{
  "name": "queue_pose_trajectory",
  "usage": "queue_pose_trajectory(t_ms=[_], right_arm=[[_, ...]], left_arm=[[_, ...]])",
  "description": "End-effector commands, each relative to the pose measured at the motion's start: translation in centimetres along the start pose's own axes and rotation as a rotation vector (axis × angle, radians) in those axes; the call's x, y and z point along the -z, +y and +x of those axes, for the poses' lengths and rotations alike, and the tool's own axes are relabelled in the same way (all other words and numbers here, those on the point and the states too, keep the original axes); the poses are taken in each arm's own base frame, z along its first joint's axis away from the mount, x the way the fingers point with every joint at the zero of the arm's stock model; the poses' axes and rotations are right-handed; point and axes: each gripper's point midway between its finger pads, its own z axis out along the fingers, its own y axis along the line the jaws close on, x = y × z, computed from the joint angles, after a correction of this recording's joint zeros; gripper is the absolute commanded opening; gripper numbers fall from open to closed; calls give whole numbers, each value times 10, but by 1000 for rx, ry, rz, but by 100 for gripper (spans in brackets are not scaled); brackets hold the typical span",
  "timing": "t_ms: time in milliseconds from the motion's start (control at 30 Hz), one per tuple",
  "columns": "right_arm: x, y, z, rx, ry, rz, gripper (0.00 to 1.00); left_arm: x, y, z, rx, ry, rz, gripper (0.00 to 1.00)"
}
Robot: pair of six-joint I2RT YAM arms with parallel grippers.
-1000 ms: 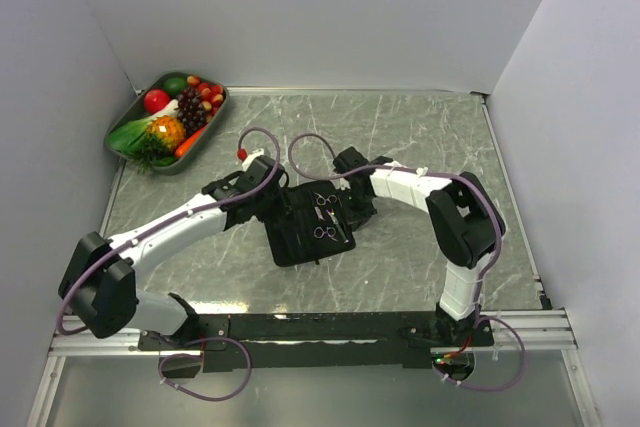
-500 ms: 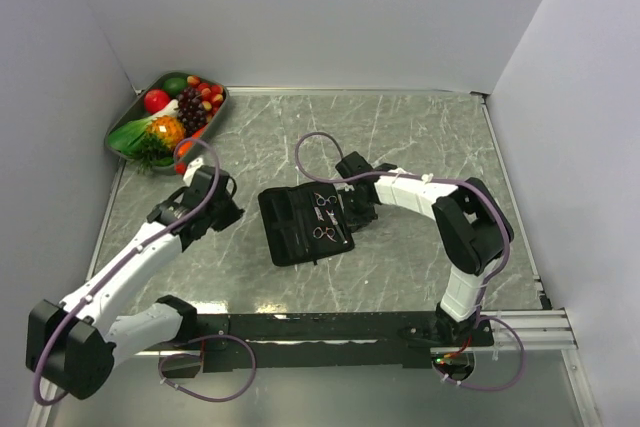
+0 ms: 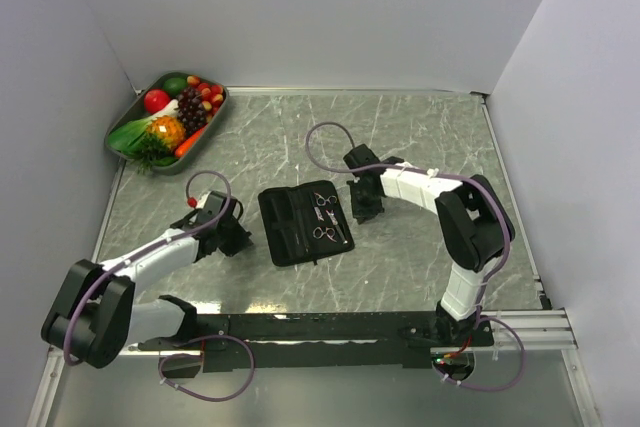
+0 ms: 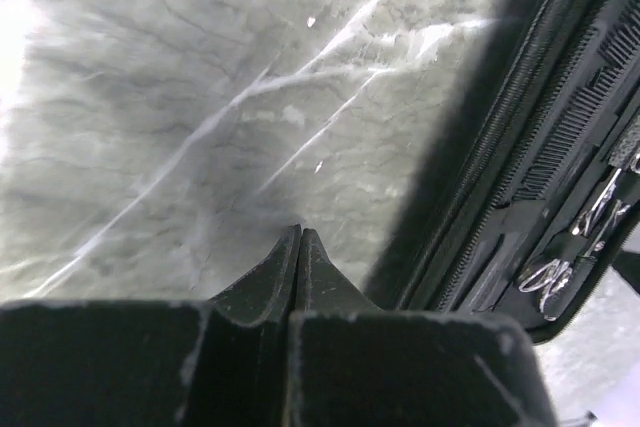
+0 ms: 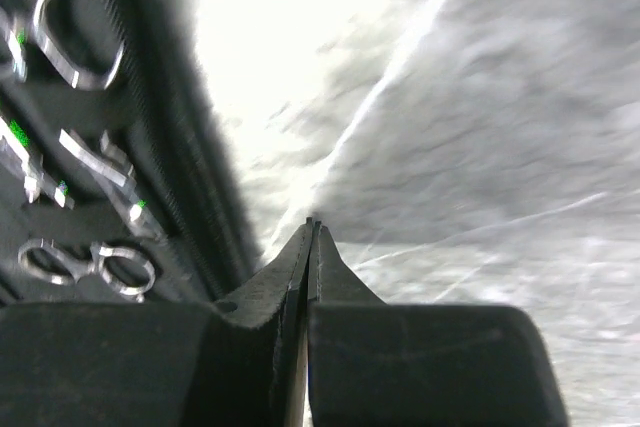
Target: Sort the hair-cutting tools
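- The two silver scissors lie inside the open black pouch (image 3: 303, 250) at the centre of the top view. The upper pair (image 3: 325, 202) and the lower pair (image 3: 331, 234) both sit on the pouch's right half.
- In the right wrist view their ring handles show at the left edge of the frame. One ring is at the upper left (image 5: 68, 13) and a double ring is at the lower left (image 5: 95, 263).
- In the left wrist view I can make out a black comb (image 4: 566, 135) by its row of teeth, lying in the pouch at the right of the frame, with scissor ring handles below it. From above I cannot tell the combs from the dark fabric.
- The left gripper (image 3: 241, 239) sits just left of the pouch, apart from it. Its jaws are pressed fully together with nothing between them, and the tips (image 4: 300, 238) point at bare marble.
- The right gripper (image 3: 362, 213) sits just right of the pouch's right edge. Its jaws are likewise closed tight and empty, with the tips (image 5: 312, 229) over the marble beside the pouch's edge. I cannot tell whether either gripper touches the surface.
- The pouch rests on a grey marble-pattern table (image 3: 430, 137).
- A tray of toy fruit and vegetables (image 3: 114, 133) sits at the upper left of the top view, well away from both grippers.
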Motion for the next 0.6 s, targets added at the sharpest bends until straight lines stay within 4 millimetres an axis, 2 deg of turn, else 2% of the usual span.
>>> queue_pose_trajectory(t_ms=[0,100,133,167,233,333,467,567], right_arm=[[5,-11,-27,-6,-51,31,0],[2,-10,-29,-8,-52,12,0],[0,-10,-27,-15,-44,5,0],[-3,-5,-24,-15,-29,-25,0],[-9,1,-22,-6,-23,-69,0],[-17,21,-18,15,-1,-184,0],[-24,40,-16,32,12,-294,0],[-24,53,-12,53,25,-378,0]], left_arm=[[-7,-33,-4,87,-4,165,1],[-15,-35,2,98,22,185,1],[-20,-28,7,103,43,166,1],[-21,-38,4,106,34,212,1],[-28,-37,11,108,64,218,1],[-34,-38,13,111,71,236,1],[-32,-47,11,91,59,293,1],[-22,-59,5,68,32,355,1]])
